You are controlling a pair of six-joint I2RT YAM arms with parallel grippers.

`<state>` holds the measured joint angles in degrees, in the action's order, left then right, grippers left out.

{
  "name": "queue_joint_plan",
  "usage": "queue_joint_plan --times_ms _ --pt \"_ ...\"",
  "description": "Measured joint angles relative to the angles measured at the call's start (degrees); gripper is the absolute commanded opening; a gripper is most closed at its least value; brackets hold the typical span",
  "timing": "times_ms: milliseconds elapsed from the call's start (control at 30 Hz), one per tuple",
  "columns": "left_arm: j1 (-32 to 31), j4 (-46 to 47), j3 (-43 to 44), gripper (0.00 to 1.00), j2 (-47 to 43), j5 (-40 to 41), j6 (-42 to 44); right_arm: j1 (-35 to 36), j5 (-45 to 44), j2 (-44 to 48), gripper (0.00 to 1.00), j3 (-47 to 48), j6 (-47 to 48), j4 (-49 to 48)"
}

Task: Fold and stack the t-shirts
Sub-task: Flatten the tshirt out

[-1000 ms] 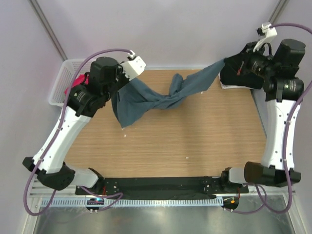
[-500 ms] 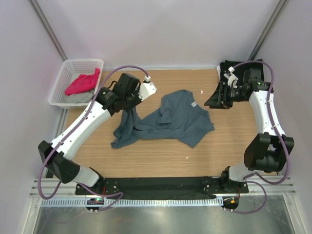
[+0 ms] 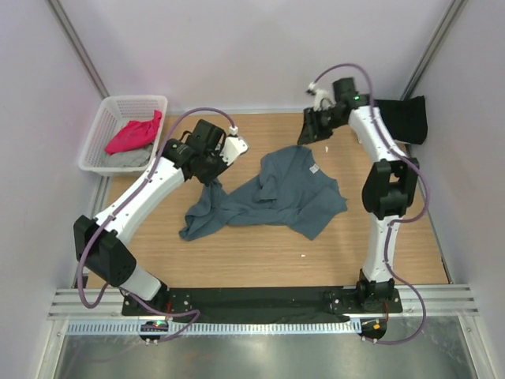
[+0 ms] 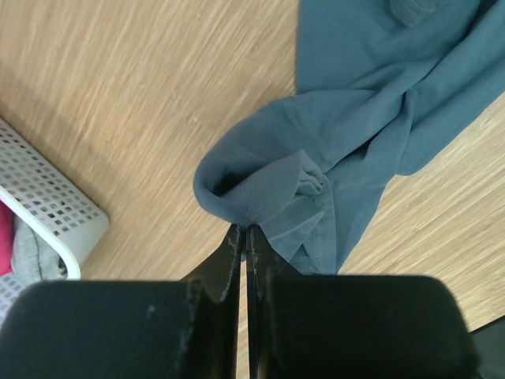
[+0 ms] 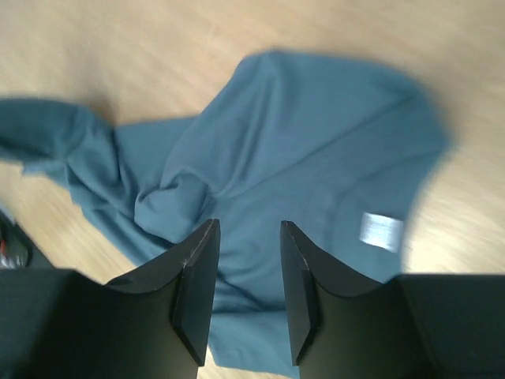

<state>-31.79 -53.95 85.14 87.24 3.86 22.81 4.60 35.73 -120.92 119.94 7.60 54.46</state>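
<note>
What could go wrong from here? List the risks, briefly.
1. The left tool is shut on only a small bunched edge of the blue-grey shirt; a pull could slip it free or drag the cloth.
2. The shirt lies twisted, and the right tool is open, gripping nothing; folding now may trap creases.

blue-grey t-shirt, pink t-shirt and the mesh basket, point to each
blue-grey t-shirt [image 3: 304, 191]: top view, chest panel below the label
magenta-pink t-shirt [image 3: 132, 135]: top view, middle of the bunched cloth
white mesh basket [image 3: 99, 128]: top view, left wall
</note>
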Motion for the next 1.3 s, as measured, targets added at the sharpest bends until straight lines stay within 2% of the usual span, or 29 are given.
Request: queue_joint_plan --times_ms 167,367,567,867,1200,1267,1300 --pt "0.9 -0.4 0.3 0.00 1.9 0.3 -0.4 7.8 1.3 -4.3 0.40 -8.0 4.0 3.8" --pt "3.8 -0.9 1.9 0.00 4.7 1.5 -0.3 8.7 3.4 -9.6 0.40 -8.4 8.3 8.6" --pt "5.3 -1.2 1.9 0.00 6.7 2.4 -0.5 9.2 1.9 -13.0 0.40 -3.1 10.8 9.0" --pt "6.1 -1.1 1.9 0.00 6.8 2.6 -1.7 12.9 -4.7 -19.1 0.42 13.7 12.0 3.8" --pt "6.4 -1.1 1.9 0.00 6.8 2.6 -2.7 15.3 -9.5 -27.9 0.52 18.5 12.2 0.6" --pt "6.4 -1.1 1.9 0.00 6.8 2.6 -3.0 15.9 -10.8 -28.0 0.50 19.7 12.3 -0.5" --pt "6.4 -1.1 1.9 0.00 6.8 2.6 -3.0 16.2 -11.3 -28.1 0.41 20.0 12.4 -0.9"
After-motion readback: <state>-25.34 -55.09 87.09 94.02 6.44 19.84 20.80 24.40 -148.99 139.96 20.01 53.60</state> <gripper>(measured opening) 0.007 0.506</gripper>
